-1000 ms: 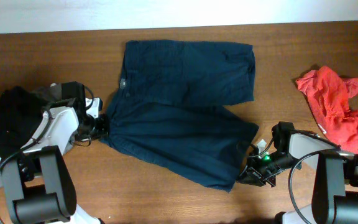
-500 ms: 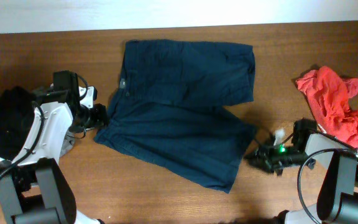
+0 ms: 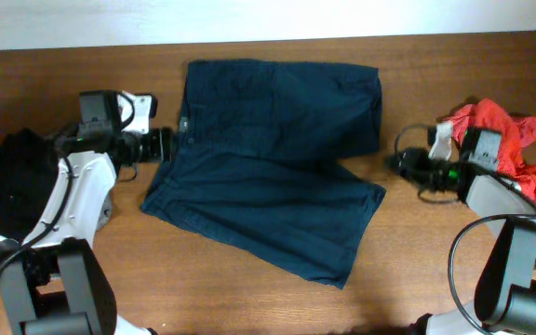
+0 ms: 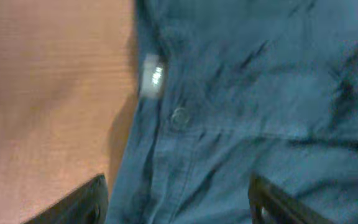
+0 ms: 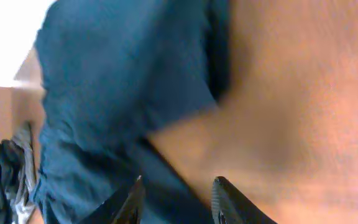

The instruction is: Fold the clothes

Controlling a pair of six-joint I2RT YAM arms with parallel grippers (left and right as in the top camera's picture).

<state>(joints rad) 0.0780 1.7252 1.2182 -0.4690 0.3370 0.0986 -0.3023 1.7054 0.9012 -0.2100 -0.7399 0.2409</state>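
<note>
The clothes are a navy-blue pair of shorts [image 3: 268, 158], lying flat mid-table with the waistband at the left and both legs pointing right. My left gripper [image 3: 161, 144] hovers at the waistband's edge. In the left wrist view its jaws [image 4: 179, 208] stand wide open over the fabric [image 4: 260, 93] near a button [image 4: 179, 116], holding nothing. My right gripper [image 3: 403, 166] sits just right of the legs' hems. The right wrist view shows it [image 5: 178, 202] open and empty above bare wood, with the shorts [image 5: 117, 81] ahead of it.
A crumpled red garment [image 3: 505, 149] lies at the right edge, behind the right arm. A black garment [image 3: 3, 181] is heaped at the left edge. The table's far edge [image 3: 268, 45] runs behind the shorts.
Both grippers have opened and let go of the shorts. The left one rose off the waistband corner and moved toward the back. The right one swung from the near leg's hem toward the back.
</note>
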